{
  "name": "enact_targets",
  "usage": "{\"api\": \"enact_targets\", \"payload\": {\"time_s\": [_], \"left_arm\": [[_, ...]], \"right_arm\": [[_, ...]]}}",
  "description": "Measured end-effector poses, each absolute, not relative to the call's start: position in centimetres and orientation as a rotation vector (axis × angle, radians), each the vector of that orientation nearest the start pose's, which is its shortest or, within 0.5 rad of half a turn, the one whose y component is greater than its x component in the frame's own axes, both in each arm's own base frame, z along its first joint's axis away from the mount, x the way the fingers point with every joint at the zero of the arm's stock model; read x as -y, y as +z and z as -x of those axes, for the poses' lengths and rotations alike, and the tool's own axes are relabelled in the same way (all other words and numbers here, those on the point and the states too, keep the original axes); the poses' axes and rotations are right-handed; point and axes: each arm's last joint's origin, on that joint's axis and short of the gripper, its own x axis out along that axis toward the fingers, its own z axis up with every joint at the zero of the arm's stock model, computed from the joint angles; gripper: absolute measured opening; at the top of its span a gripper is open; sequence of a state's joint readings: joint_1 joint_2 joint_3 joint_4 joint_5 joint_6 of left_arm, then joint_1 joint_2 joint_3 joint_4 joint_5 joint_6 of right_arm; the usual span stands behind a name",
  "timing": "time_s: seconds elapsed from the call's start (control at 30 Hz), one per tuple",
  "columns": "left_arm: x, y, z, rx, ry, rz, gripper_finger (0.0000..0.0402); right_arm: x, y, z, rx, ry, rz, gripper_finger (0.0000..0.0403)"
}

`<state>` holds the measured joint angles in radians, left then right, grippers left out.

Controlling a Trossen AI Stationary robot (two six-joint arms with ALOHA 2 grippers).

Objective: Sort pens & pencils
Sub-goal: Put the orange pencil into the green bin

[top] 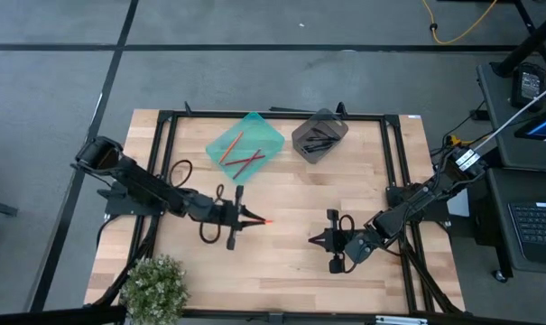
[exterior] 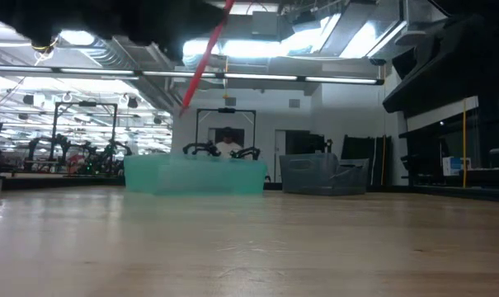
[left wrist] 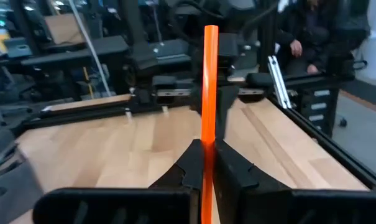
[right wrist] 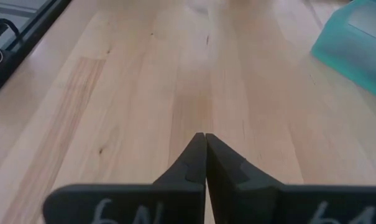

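**Orange pencil held above the wooden surface**

An orange pencil is pinched between the jaws of the left gripper, near the middle of the surface. Red pencils are seen in the teal bin at the far side, black pens in the grey bin beside it. The right gripper is held over bare wood, jaws pressed together.

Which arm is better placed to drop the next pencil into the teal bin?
The left: its gripper already holds an orange pencil close below the teal bin. The right gripper is shut, holding nothing.
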<state>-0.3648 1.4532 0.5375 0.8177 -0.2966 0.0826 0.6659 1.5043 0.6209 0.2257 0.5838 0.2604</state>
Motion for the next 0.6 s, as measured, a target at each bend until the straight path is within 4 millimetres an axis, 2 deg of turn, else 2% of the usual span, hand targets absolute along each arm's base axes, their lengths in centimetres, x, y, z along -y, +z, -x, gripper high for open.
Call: {"api": "enact_targets", "payload": {"time_s": [0.23, 0.6], "left_arm": [[6.9, 18.5, -25.7, -0.068, 0.0, -0.102, 0.0014], [2.7, 18.4, -26.5, -0.076, 0.176, -0.077, 0.0014]], "right_arm": [[-15.9, 15.9, -22.8, -0.536, 0.009, 0.132, 0.0004], [-15.7, 15.9, -22.7, -0.538, -0.014, 0.146, 0.0004]]}}
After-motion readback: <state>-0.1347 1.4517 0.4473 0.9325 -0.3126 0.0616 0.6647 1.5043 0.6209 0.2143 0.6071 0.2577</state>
